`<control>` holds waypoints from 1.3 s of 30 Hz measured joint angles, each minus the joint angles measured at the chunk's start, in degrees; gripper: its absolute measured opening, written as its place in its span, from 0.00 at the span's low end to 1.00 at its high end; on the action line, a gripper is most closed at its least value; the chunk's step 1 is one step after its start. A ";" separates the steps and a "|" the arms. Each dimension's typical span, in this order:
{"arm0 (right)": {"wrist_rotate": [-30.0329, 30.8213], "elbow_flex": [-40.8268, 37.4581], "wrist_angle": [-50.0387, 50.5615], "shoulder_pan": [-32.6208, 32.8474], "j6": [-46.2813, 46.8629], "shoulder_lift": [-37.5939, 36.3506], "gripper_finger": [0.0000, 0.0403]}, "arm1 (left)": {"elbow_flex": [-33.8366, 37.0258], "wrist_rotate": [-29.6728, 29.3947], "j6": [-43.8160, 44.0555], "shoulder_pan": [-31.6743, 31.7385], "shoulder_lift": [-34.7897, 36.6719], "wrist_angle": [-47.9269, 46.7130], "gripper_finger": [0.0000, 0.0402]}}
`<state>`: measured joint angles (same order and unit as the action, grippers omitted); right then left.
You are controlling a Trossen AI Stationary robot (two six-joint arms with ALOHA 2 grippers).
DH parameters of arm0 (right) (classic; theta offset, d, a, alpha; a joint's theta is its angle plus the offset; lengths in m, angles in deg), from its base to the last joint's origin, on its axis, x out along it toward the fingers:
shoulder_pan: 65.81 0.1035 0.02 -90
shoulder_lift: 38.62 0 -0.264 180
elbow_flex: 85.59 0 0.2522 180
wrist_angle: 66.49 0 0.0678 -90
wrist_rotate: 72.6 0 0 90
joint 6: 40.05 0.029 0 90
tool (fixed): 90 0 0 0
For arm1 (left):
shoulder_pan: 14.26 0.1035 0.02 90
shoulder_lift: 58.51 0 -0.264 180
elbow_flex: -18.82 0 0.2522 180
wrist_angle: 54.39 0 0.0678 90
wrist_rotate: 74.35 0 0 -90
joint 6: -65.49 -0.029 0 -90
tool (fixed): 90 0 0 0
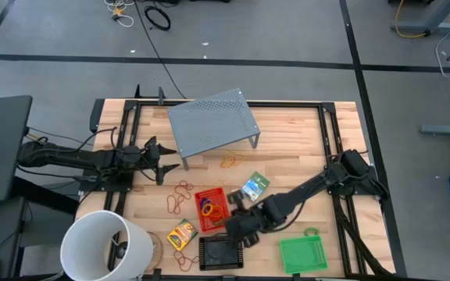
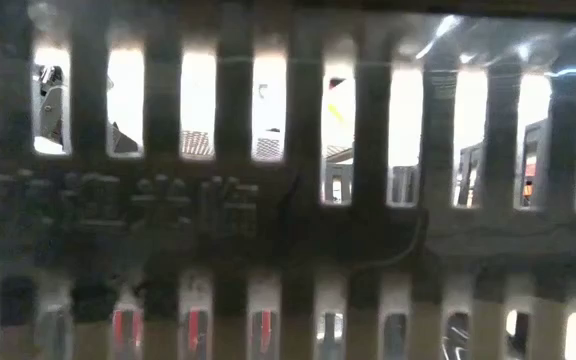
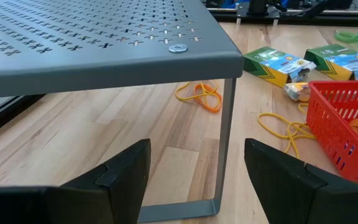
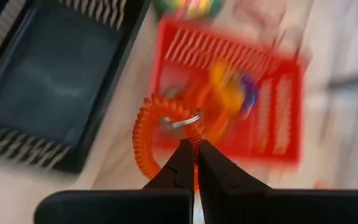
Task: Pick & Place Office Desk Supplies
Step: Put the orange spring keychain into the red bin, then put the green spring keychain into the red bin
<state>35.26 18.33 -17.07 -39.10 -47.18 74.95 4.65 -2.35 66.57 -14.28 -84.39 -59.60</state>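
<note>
An orange coiled ring [image 4: 146, 134] with a small metal loop [image 4: 182, 122] hangs at my right gripper [image 4: 194, 144], which is shut on it. The gripper [image 1: 226, 222] is over the near edge of the red mesh tray [image 1: 212, 209], beside the black tray [image 1: 221, 251]; the red tray holds more coloured rings [image 4: 229, 93]. The green tray [image 1: 303, 254] is on the table at the near right. A yellow-green crayon box [image 1: 181, 234], teal packets [image 1: 255, 187] and rubber bands [image 1: 180, 199] lie flat on the table. My left gripper [image 1: 158, 160] waits open at the left, facing the riser. My right gripper pinches the orange coiled ring at one spot on its loop [image 4: 195, 133], between the tips of its two fingers. The fingers slant down from above. The rest of the coil hangs free in front of the fingers, over the gap between the red and black trays.
A grey perforated riser [image 1: 213, 121] stands at the far middle, with a rubber band [image 1: 231, 161] beside its leg. A big white bucket [image 1: 104, 246] sits at the near left corner. A dark slatted wall close to the camera fills the low view [image 2: 288, 200].
</note>
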 joint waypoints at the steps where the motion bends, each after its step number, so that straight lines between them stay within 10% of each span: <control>1: -0.06 -0.80 -3.01 -0.89 -2.27 0.00 0.01 | -0.02 0.00 -0.01 0.00 -0.01 -0.01 0.65; 17: -14.47 -10.06 -21.58 -11.74 -5.78 -0.03 0.21 | -0.01 0.00 0.54 0.00 0.00 -0.75 0.65; 27: -8.02 -9.95 -20.54 -6.81 -6.72 -0.03 0.47 | 0.00 0.00 0.63 0.00 0.00 -1.11 0.65; 39: 7.23 -9.89 -15.82 -2.10 -3.69 -0.03 0.47 | 0.00 0.00 1.05 0.00 0.00 -1.09 0.65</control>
<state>42.49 8.44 -32.89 -41.20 -50.87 74.91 4.65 -2.35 67.62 -14.28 -84.39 -60.69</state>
